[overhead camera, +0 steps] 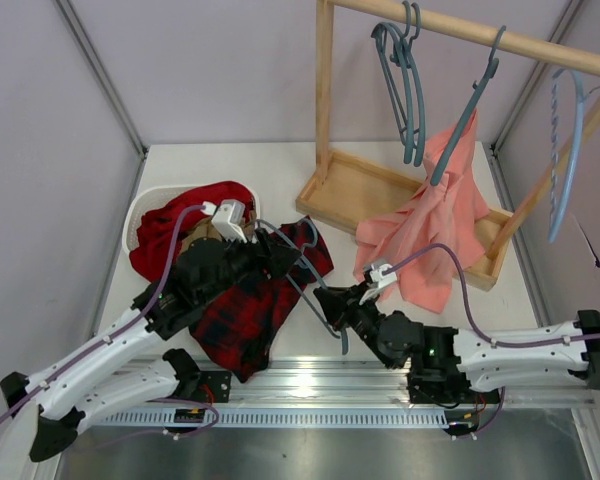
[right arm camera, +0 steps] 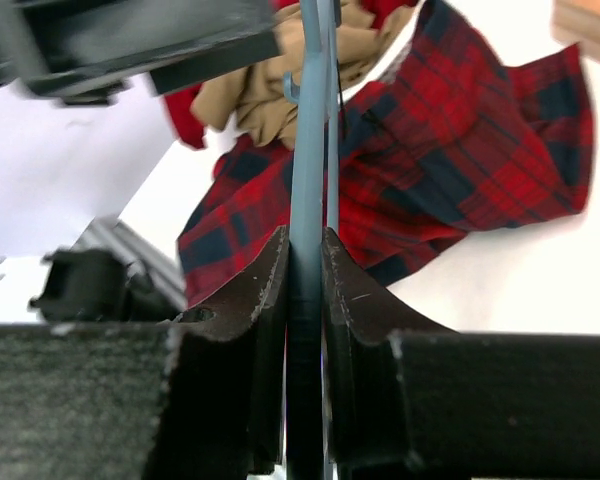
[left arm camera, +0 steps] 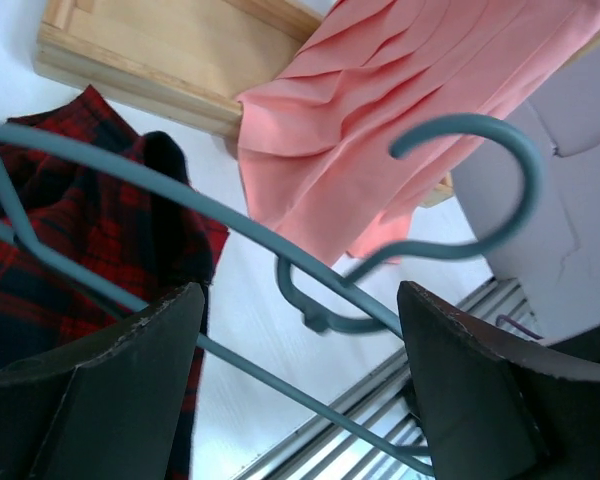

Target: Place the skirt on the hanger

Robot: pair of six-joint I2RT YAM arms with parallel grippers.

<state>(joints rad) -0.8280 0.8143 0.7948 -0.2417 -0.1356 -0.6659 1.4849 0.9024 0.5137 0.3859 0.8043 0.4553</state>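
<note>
the right jaws are clenched on the hanger (right arm camera: 310, 150): its thin slate-blue bar is pinched edge-on between the two dark fingers (right arm camera: 255, 330) and runs straight out of the grip over the skirt (right arm camera: 460, 140). the left jaws stand released and wide apart. in the left wrist view the hanger's long bars cross the gap between the two fingers (left arm camera: 110, 390) at a slant, apart from both pads, and the curved hook sits just beyond the right-hand finger, with salmon-pink cloth behind it. the skirt, red-and-black plaid, lies crumpled on the table left of the middle, reaching from just beside the white basket (overhead camera: 145, 205) down toward the near edge. part of it is hidden under the left arm (overhead camera: 110, 345). one dark fold of it shows below and to the left of the left jaws, under the hanger's bars, and whether the hanger touches the cloth there i cannot tell. from above, the two sets of jaws are close together over the skirt's right border, the left over the cloth and the right just off it. the basket sits by the left edge with a plain red garment (overhead camera: 175, 235) heaped in it and a tan cloth (right arm camera: 260, 90) beside that. a wooden rack (overhead camera: 325, 100) stands at the far right corner, with a salmon-pink garment (overhead camera: 435, 225) hanging from it and draping onto its base.
</note>
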